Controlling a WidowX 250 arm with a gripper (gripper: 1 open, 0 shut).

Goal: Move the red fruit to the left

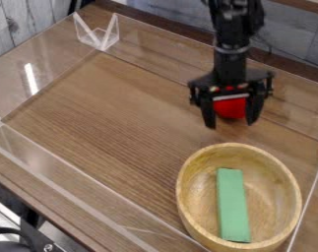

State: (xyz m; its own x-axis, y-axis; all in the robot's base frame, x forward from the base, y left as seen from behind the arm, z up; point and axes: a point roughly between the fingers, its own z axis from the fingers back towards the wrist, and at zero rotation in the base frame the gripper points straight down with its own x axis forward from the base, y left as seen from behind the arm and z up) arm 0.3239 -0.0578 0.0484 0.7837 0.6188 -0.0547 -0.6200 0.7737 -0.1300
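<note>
Since it lies flat inside the bowl [188,197] at five o'clock, nearest the camera, the green block [231,204] is out of the job's way. Farther back, at two o'clock on the table [108,108], the fruit [229,104] sits between the spread fingers of the gripper [231,108], which points straight down to straddle it. The jaws stand wide, released, gripping nothing; contact can't be judged.

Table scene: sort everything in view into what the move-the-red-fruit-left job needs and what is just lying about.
Part of the job:
- red fruit, sitting on the table between the open fingers
- end effector, open, straddling the fruit

Just lying about:
- wooden bowl, near the front right
- green block, lying inside the bowl
- clear plastic stand, far back left
</note>
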